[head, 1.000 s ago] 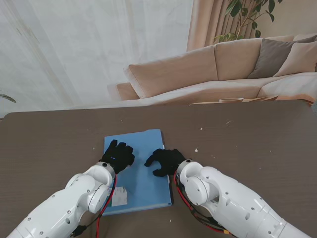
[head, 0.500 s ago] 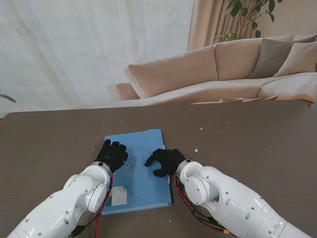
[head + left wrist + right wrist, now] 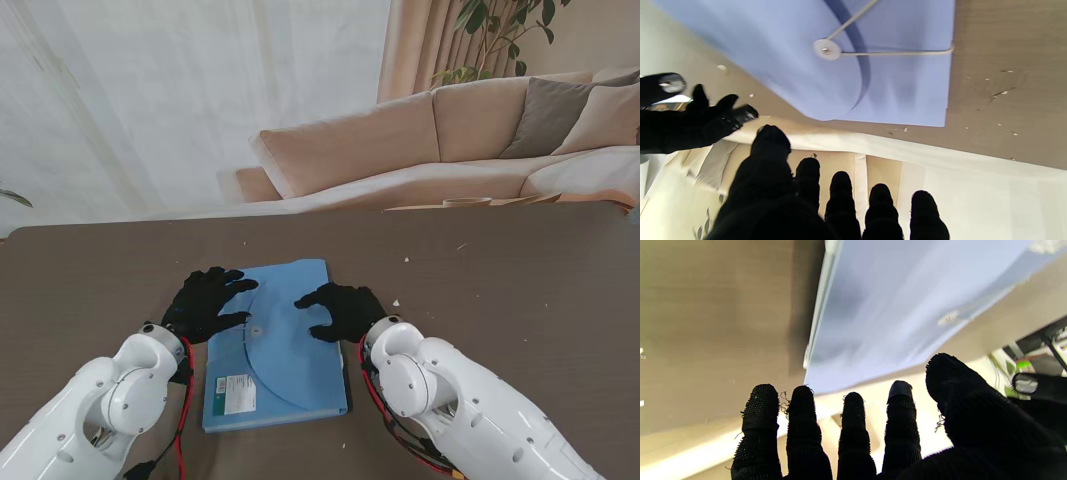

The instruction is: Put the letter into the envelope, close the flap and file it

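The left hand (image 3: pixel 205 303) is lifting up above the envelope's (image 3: pixel 275 345) left edge, fingers spread and holding nothing, where a second ago it was lying flat on the blue sheet. That lift is uncovering the curved flap (image 3: pixel 285 345), lying down with its white button (image 3: pixel 826 49) and string (image 3: pixel 897 53). Just beside it, the right hand (image 3: pixel 338 310) is rising, spread over the envelope's right part, gripping nothing. Closure looks nearly done; filing remains. Beyond stretches the brown counter (image 3: pixel 500 280).

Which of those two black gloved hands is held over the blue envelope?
The right robot hand: its fingers spread over the blue plastic envelope, by the curved flap. The left robot hand sits mostly off the envelope's left edge, over the brown table.
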You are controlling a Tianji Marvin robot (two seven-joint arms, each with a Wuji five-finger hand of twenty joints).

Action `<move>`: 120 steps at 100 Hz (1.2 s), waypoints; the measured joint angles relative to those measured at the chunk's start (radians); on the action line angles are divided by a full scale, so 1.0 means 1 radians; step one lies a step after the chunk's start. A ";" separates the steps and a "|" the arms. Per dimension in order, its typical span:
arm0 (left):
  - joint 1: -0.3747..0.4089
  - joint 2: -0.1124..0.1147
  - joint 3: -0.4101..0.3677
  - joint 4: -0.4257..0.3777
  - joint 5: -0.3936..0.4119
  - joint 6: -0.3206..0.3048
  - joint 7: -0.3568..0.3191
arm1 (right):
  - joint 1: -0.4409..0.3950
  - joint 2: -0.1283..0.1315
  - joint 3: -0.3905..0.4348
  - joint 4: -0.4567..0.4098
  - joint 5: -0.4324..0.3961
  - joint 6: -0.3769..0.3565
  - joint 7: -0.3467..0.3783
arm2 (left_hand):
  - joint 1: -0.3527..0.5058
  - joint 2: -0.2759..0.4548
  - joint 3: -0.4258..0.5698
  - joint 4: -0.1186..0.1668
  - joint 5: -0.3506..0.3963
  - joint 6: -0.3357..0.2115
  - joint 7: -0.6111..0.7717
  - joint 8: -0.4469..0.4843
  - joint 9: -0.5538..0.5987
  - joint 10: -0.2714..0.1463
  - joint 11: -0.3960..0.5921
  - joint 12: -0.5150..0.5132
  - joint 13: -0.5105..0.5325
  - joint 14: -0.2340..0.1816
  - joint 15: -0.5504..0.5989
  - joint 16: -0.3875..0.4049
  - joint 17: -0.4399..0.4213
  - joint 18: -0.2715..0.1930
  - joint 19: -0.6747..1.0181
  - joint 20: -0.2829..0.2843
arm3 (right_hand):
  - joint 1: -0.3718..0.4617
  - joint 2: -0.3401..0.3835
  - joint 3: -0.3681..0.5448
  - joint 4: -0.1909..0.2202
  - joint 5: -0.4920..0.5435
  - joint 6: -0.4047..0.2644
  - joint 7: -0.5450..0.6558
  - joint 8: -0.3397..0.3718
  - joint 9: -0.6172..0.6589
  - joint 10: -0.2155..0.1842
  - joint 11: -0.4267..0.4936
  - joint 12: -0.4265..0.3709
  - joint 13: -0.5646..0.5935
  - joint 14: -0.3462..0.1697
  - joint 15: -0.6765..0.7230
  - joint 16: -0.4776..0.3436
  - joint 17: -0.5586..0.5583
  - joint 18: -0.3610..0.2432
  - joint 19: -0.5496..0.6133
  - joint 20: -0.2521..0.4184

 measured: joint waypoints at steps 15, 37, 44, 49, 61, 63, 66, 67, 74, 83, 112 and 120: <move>0.087 -0.007 -0.071 -0.046 -0.097 -0.070 0.025 | -0.060 -0.014 0.043 -0.050 0.006 0.007 -0.098 | 0.000 0.000 0.000 0.000 0.000 0.001 -0.007 -0.006 -0.009 -0.001 -0.012 -0.012 0.000 0.005 -0.008 -0.048 0.003 0.005 -0.018 -0.044 | 0.001 0.025 -0.023 0.001 -0.003 0.026 -0.033 -0.044 -0.003 0.005 -0.034 -0.039 -0.016 -0.014 -0.059 -0.037 -0.022 0.004 -0.083 -0.059; 0.206 -0.033 -0.127 -0.050 -0.260 -0.188 0.150 | -0.158 -0.032 0.091 -0.105 0.050 0.001 -0.170 | 0.000 0.000 0.002 0.000 0.000 0.002 -0.007 -0.019 -0.009 -0.001 -0.012 -0.012 0.000 0.013 -0.013 -0.067 0.008 0.007 -0.031 -0.078 | 0.001 0.025 -0.022 0.013 -0.013 0.042 -0.048 -0.074 -0.003 0.005 -0.055 -0.071 -0.017 -0.028 -0.095 -0.064 -0.039 0.013 -0.130 -0.091; 0.224 -0.039 -0.132 -0.043 -0.318 -0.206 0.155 | -0.186 -0.038 0.097 -0.109 0.079 -0.009 -0.212 | 0.001 0.000 0.002 0.000 0.000 0.002 -0.007 -0.022 -0.009 -0.001 -0.012 -0.015 0.000 0.013 -0.014 -0.079 0.009 0.007 -0.035 -0.093 | 0.001 0.025 -0.022 0.013 -0.013 0.042 -0.048 -0.076 -0.003 0.005 -0.058 -0.073 -0.017 -0.028 -0.098 -0.073 -0.041 0.014 -0.132 -0.093; 0.234 -0.042 -0.135 -0.037 -0.370 -0.218 0.156 | -0.206 -0.043 0.101 -0.109 0.106 -0.021 -0.245 | 0.001 0.000 0.002 0.000 0.000 0.002 -0.007 -0.031 -0.009 -0.001 -0.012 -0.024 0.000 0.013 -0.014 -0.089 0.009 0.007 -0.037 -0.113 | 0.001 0.025 -0.022 0.013 -0.013 0.042 -0.048 -0.076 -0.003 0.005 -0.059 -0.076 -0.018 -0.028 -0.100 -0.073 -0.046 0.014 -0.154 -0.103; 0.258 -0.050 -0.137 -0.020 -0.410 -0.258 0.194 | -0.250 -0.056 0.109 -0.107 0.140 -0.074 -0.309 | 0.001 0.000 0.002 0.000 0.000 0.003 -0.007 -0.043 -0.009 -0.001 -0.014 -0.027 0.000 0.013 -0.026 -0.127 0.010 0.007 -0.047 -0.142 | 0.001 0.025 -0.022 0.013 -0.039 0.042 -0.048 -0.089 -0.003 0.006 -0.071 -0.088 -0.032 -0.028 -0.122 -0.085 -0.062 0.015 -0.191 -0.131; 0.261 -0.052 -0.137 -0.017 -0.415 -0.265 0.201 | -0.256 -0.059 0.109 -0.106 0.143 -0.082 -0.318 | 0.002 0.000 0.002 0.000 0.000 0.003 -0.007 -0.043 -0.009 -0.001 -0.014 -0.028 0.000 0.013 -0.027 -0.136 0.010 0.007 -0.048 -0.151 | 0.001 0.025 -0.022 0.013 -0.039 0.042 -0.048 -0.089 -0.003 0.006 -0.071 -0.092 -0.040 -0.028 -0.123 -0.087 -0.063 0.015 -0.192 -0.131; 0.267 -0.054 -0.136 -0.013 -0.427 -0.275 0.213 | -0.265 -0.062 0.109 -0.104 0.147 -0.093 -0.334 | 0.002 0.000 0.002 0.000 0.000 0.003 -0.007 -0.043 -0.009 -0.001 -0.015 -0.029 0.000 0.013 -0.028 -0.140 0.010 0.007 -0.048 -0.153 | 0.001 0.025 -0.023 0.013 -0.039 0.042 -0.048 -0.089 -0.003 0.006 -0.071 -0.094 -0.041 -0.029 -0.126 -0.087 -0.065 0.015 -0.202 -0.143; 0.268 -0.055 -0.135 -0.011 -0.431 -0.278 0.216 | -0.267 -0.064 0.109 -0.103 0.148 -0.095 -0.338 | 0.002 0.000 0.002 0.000 0.000 0.003 -0.007 -0.044 -0.009 -0.001 -0.018 -0.032 0.000 0.013 -0.028 -0.142 0.010 0.007 -0.048 -0.153 | 0.001 0.025 -0.024 0.013 -0.039 0.042 -0.048 -0.089 -0.003 0.006 -0.072 -0.094 -0.041 -0.030 -0.128 -0.087 -0.065 0.015 -0.202 -0.143; 0.279 -0.061 -0.132 -0.003 -0.469 -0.295 0.231 | -0.283 -0.070 0.109 -0.099 0.153 -0.107 -0.358 | 0.002 0.000 0.002 0.000 0.000 0.003 -0.007 -0.048 -0.009 -0.001 -0.025 -0.037 0.000 0.013 -0.031 -0.161 0.012 0.007 -0.057 -0.166 | 0.001 0.025 -0.031 0.013 -0.039 0.042 -0.048 -0.089 -0.003 0.006 -0.082 -0.098 -0.041 -0.030 -0.133 -0.088 -0.073 0.015 -0.204 -0.144; 0.287 -0.066 -0.128 0.005 -0.490 -0.305 0.234 | -0.298 -0.077 0.109 -0.086 0.177 -0.146 -0.381 | 0.002 0.000 0.002 0.000 0.000 0.003 -0.005 -0.055 -0.009 -0.001 -0.026 -0.038 0.000 0.013 -0.039 -0.175 0.013 0.007 -0.058 -0.177 | 0.001 0.025 -0.032 0.013 -0.052 0.042 -0.048 -0.100 -0.018 0.006 -0.085 -0.103 -0.041 -0.030 -0.134 -0.088 -0.082 0.015 -0.218 -0.146; 0.275 -0.070 -0.101 0.042 -0.537 -0.314 0.217 | -0.312 -0.090 0.114 -0.034 0.241 -0.228 -0.399 | 0.002 0.000 0.002 0.000 0.001 0.003 0.018 -0.057 -0.009 -0.001 -0.026 -0.038 0.000 0.008 -0.039 -0.184 0.018 0.007 -0.058 -0.201 | 0.001 0.063 -0.044 0.013 -0.087 0.041 -0.048 -0.104 -0.042 0.002 -0.085 -0.108 -0.091 -0.039 -0.154 -0.098 -0.112 0.015 -0.254 -0.158; 0.275 -0.069 -0.095 0.042 -0.564 -0.309 0.211 | -0.312 -0.090 0.117 -0.026 0.247 -0.244 -0.394 | 0.002 0.000 0.002 0.000 -0.001 0.003 0.019 -0.060 -0.009 -0.001 -0.026 -0.038 0.000 0.007 -0.040 -0.188 0.019 0.007 -0.058 -0.202 | 0.001 0.066 -0.046 0.013 -0.092 0.041 -0.048 -0.112 -0.043 0.000 -0.086 -0.108 -0.092 -0.039 -0.156 -0.098 -0.114 0.015 -0.255 -0.158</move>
